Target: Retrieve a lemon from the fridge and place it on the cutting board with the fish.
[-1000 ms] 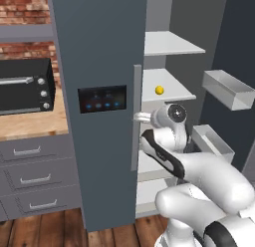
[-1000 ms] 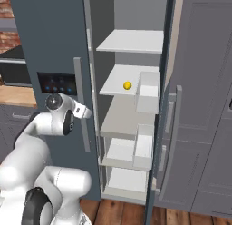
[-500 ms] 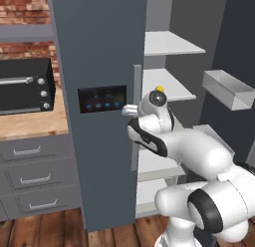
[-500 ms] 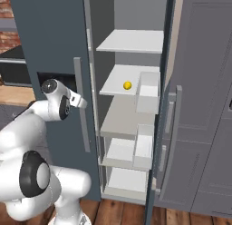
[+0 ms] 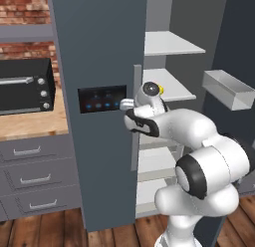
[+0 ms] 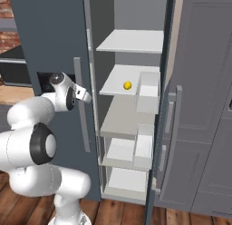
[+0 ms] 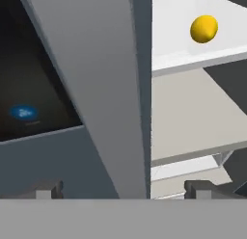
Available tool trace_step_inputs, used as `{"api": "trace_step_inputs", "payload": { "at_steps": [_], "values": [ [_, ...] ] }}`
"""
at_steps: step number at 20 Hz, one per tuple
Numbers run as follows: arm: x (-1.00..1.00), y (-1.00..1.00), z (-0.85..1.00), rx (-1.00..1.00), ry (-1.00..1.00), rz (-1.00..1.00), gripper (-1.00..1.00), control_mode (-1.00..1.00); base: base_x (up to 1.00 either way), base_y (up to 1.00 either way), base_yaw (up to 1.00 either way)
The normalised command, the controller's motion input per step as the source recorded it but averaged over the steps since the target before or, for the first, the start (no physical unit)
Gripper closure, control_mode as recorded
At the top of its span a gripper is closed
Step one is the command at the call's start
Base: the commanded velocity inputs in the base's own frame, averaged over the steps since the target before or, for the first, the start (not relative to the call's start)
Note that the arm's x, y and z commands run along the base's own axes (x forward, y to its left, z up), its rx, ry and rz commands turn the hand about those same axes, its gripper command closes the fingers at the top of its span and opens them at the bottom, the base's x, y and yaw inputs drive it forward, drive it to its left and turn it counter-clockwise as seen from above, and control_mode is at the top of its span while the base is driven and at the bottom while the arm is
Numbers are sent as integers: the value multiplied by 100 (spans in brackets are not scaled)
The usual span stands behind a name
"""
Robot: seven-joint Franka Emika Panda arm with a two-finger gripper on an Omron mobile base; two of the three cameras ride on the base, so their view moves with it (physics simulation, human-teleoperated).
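Note:
The fridge (image 5: pixel 99 47) has its left door shut and its right door (image 6: pixel 199 106) swung open. A lemon (image 6: pixel 128 85) lies on the second light grey shelf (image 6: pixel 118 85); in the hand view the lemon (image 7: pixel 203 29) is at the upper right. In the left base view a sliver of the lemon (image 5: pixel 160 89) peeks out behind my hand. My gripper (image 6: pixel 84 94) is open, right at the pale handle (image 6: pixel 80 110) of the shut door. In the hand view the handle (image 7: pixel 116 88) runs up between my gripper's (image 7: pixel 124 190) fingertips. The cutting board and the fish are out of view.
A black countertop oven (image 5: pixel 25 86) stands on a wooden counter (image 5: pixel 30 125) left of the fridge, with grey drawers (image 5: pixel 30 176) below. Grey bins (image 6: pixel 147 90) sit at the shelves' right side, and both hang on the open door. A blue-lit panel (image 5: pixel 102 98) is set into the shut door.
My hand has risen and swung left a little, by the shut door's handle. The gripper has stayed open. The lemon has not moved.

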Motion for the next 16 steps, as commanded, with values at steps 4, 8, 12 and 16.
{"api": "trace_step_inputs", "payload": {
  "at_steps": [4,8,12,16],
  "values": [
    [60,0,0,-6,7,0,-100,-100,0,0,0],
    [43,0,0,-7,0,0,-100,-100,0,0,0],
    [32,0,0,-7,0,0,-100,-100,0,0,0],
    [25,0,-2,-7,-5,0,-100,-100,0,0,0]
  ]
}}
